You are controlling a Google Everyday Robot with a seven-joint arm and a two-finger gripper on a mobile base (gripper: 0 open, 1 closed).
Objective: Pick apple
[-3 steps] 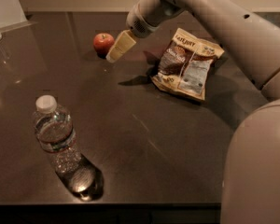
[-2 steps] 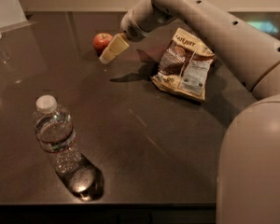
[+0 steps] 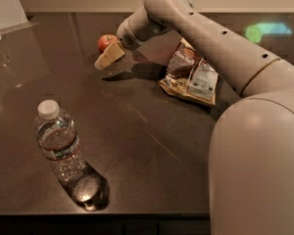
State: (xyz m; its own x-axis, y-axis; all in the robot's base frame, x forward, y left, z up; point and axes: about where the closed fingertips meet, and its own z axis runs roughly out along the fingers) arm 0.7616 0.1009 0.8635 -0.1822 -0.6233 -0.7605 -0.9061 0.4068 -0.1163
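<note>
I reach over the chip bag [image 3: 191,77] so my gripper [image 3: 109,56] sits at upper left, just beside the apple [image 3: 106,40], angled for the grasp; its width I cannot tell.

Read no text anywhere. Made out only blurred, illegible print on the bag [image 3: 190,76], upper centre-right, and nothing legible on the bottle [image 3: 59,143], lower left. Noted the gripper [image 3: 108,57] upper centre-left, just below the apple [image 3: 106,39].
</note>
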